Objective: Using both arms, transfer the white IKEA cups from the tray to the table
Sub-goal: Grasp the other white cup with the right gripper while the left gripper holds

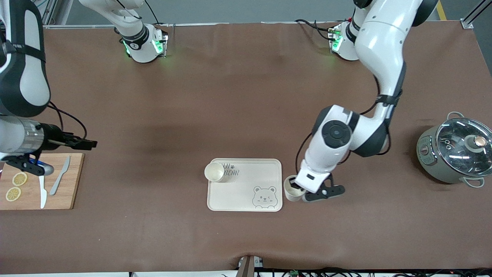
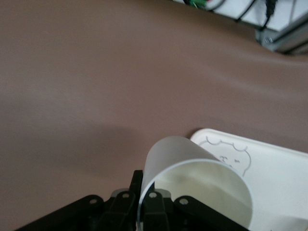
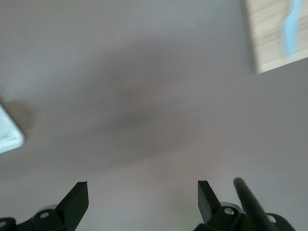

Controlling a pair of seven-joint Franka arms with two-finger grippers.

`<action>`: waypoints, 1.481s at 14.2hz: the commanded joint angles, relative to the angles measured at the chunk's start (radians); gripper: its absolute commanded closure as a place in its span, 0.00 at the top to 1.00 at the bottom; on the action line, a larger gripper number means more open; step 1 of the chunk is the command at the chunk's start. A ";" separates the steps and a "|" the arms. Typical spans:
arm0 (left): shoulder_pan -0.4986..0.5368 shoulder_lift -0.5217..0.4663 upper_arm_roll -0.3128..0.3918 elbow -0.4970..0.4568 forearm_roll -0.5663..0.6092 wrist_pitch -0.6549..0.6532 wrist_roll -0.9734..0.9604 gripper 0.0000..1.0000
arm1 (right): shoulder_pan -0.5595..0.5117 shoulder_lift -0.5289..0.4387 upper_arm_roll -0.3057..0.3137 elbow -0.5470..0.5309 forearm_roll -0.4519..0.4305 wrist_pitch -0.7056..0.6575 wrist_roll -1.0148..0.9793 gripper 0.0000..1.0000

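The left claw (image 1: pixel 298 189) is well above the brown surface (image 1: pixel 238 107), just beside the tray (image 1: pixel 246 200) at the edge that faces the left arm's end, and it is closed on the rim of one white cup (image 1: pixel 292 191). In the left wrist view this cup (image 2: pixel 192 180) fills the space at the claw (image 2: pixel 144 202), its wall pinched between the fingers (image 2: pixel 153 204), with the tray's bear drawing (image 2: pixel 231 154) just past it. The other white cup (image 1: pixel 214 171) stands upright on the tray, in the corner farther from the front camera and toward the right arm's end. The right claw (image 1: pixel 82 144) hangs open over the surface just above the wooden cutting board (image 1: pixel 69 200); the right wrist view shows its fingers (image 3: pixel 77 199) spread wide with nothing between them. The right arm is moving. On the board lie lemon slices (image 1: pixel 16 186) and two knives (image 1: pixel 59 176). A grey pot with a glass lid (image 1: pixel 453 152) stands near the left arm's end.
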 commanded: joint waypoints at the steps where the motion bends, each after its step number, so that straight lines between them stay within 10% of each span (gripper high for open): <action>1: 0.046 -0.070 -0.010 -0.031 0.012 -0.063 -0.003 0.00 | 0.055 -0.018 0.004 0.012 0.083 -0.002 0.203 1.00; 21: 0.335 -0.204 -0.010 -0.310 -0.025 -0.143 0.221 0.00 | 0.452 0.299 0.004 0.004 0.057 0.609 0.452 1.00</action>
